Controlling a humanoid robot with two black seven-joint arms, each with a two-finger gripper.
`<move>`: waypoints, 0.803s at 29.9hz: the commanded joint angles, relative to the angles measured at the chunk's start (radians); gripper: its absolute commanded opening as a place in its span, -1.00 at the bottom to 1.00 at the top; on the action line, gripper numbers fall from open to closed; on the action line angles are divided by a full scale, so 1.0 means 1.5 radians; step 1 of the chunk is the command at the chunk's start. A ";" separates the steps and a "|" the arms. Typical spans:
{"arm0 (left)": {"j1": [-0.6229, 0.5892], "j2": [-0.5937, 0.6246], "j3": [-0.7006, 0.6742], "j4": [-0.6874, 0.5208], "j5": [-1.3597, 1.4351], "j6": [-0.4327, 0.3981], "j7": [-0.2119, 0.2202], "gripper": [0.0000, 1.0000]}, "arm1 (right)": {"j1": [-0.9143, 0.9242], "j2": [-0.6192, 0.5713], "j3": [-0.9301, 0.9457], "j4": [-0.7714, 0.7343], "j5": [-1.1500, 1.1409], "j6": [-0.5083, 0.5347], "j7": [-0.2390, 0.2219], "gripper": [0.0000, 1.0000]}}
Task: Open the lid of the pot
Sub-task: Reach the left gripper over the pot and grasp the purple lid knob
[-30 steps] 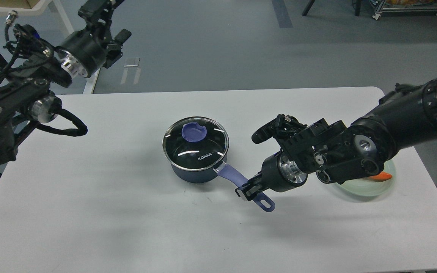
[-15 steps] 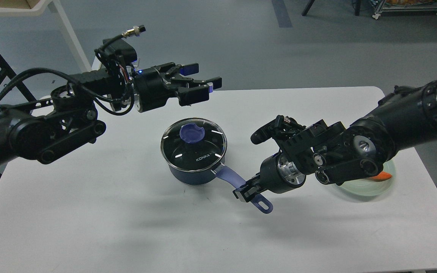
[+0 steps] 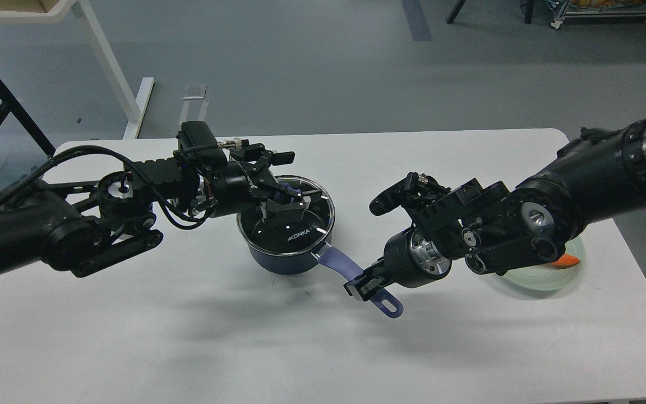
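Note:
A dark blue pot [image 3: 285, 259] with a glass lid [image 3: 292, 223] marked KONKA stands mid-table. The lid's purple knob [image 3: 290, 194] is mostly hidden behind my left gripper [image 3: 285, 197], which is open with its fingers spread over and around the knob. My right gripper [image 3: 363, 283] is shut on the pot's purple handle [image 3: 341, 262], near its far end. The handle's tip with a loop [image 3: 388, 306] sticks out below the gripper.
A pale green plate [image 3: 550, 275] with an orange piece [image 3: 568, 260] lies at the right, partly behind my right arm. The white table [image 3: 188, 336] spreads all around. White desk legs [image 3: 115, 73] stand on the floor at back left.
My left arm has swung down from above the table's back edge onto the lid, its open fingers now around the knob. The right gripper and pot have barely moved.

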 commanded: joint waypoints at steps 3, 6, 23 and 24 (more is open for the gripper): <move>0.004 -0.009 0.024 0.012 0.000 0.006 0.000 0.98 | 0.000 -0.001 0.000 0.000 -0.010 0.000 0.000 -0.73; 0.006 -0.009 0.038 0.024 0.000 0.015 -0.001 0.98 | 0.000 -0.002 0.000 0.000 -0.010 0.000 0.000 -0.73; 0.013 -0.006 0.072 0.038 -0.001 0.049 -0.028 0.15 | 0.001 0.000 0.000 0.000 -0.010 0.015 0.000 -0.72; 0.013 -0.007 0.072 0.038 -0.001 0.049 -0.031 0.11 | 0.001 -0.001 -0.001 0.000 -0.010 0.015 0.000 -0.72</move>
